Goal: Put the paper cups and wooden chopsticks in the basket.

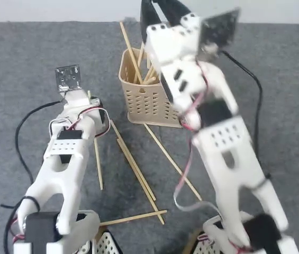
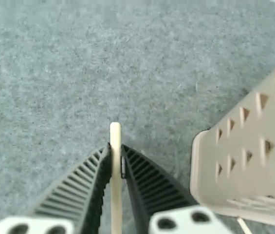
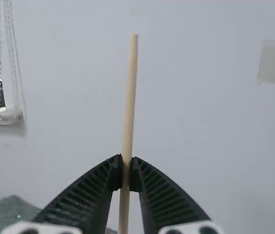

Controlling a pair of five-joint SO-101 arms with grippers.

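Wooden chopstick (image 2: 115, 180) sits clamped in the left claw (image 2: 115, 148), near the beige basket (image 2: 254, 161). The right claw (image 3: 126, 161) is pinched on a second chopstick (image 3: 130, 92) before a white wall (image 3: 215, 146).

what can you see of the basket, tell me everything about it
The beige plastic basket is a tall rectangular bin with rounded corners and an open top. Its walls are pierced by rows of small holes. It stands upright on the grey carpeted table. Several thin wooden chopsticks lean inside it, one poking well above the rim. In the high view the white right arm hides its right side. A loose chopstick on the table ends at its base; contact cannot be judged.
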